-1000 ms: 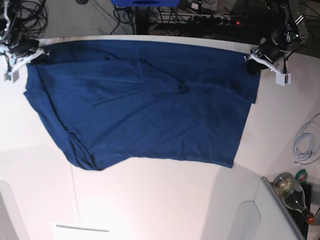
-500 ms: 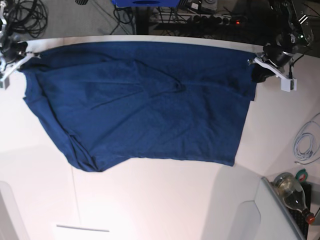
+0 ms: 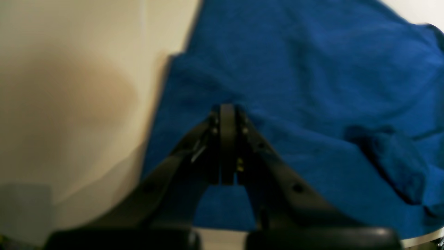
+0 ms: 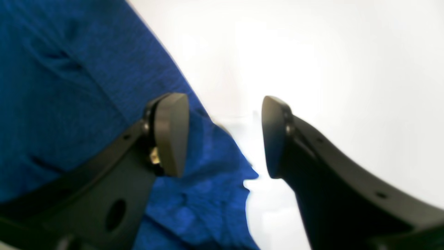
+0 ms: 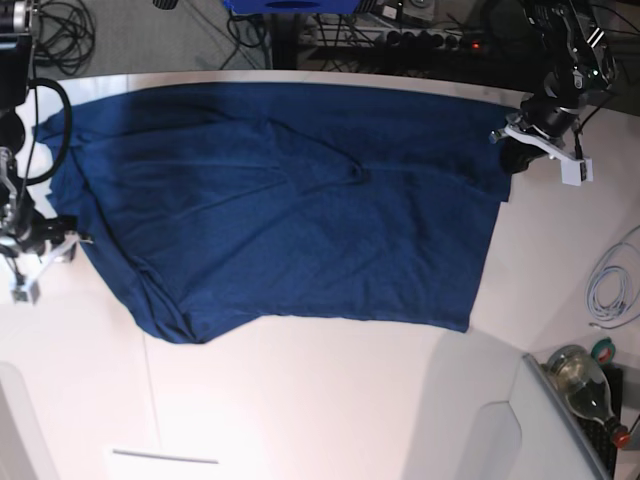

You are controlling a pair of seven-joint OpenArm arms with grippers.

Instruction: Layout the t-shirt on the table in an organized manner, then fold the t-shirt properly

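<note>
The dark navy t-shirt point(image 5: 290, 200) lies spread wide over the white table point(image 5: 320, 400), with wrinkles near its middle and a bunched lower-left corner. My left gripper point(image 5: 508, 152) is at the shirt's far right corner, and in the left wrist view the left gripper point(image 3: 227, 113) is shut on nothing, above the t-shirt point(image 3: 312, 86). My right gripper point(image 5: 72, 242) sits at the shirt's left edge. The right wrist view shows the right gripper point(image 4: 222, 137) open, with the t-shirt point(image 4: 69, 86) edge running under and between its fingers point(image 4: 171, 135).
A white cable point(image 5: 610, 285) lies at the right edge. A glass bottle point(image 5: 585, 385) and a tape roll point(image 5: 603, 350) sit at the lower right beside a grey bin wall point(image 5: 560, 420). A thin dark seam point(image 5: 150, 390) crosses the near table. Cables lie beyond the far edge.
My right gripper has let go of the shirt's far left corner, opened, and moved nearer along the left edge. The left gripper still hovers, shut and empty, over the far right corner, nearly unmoved.
</note>
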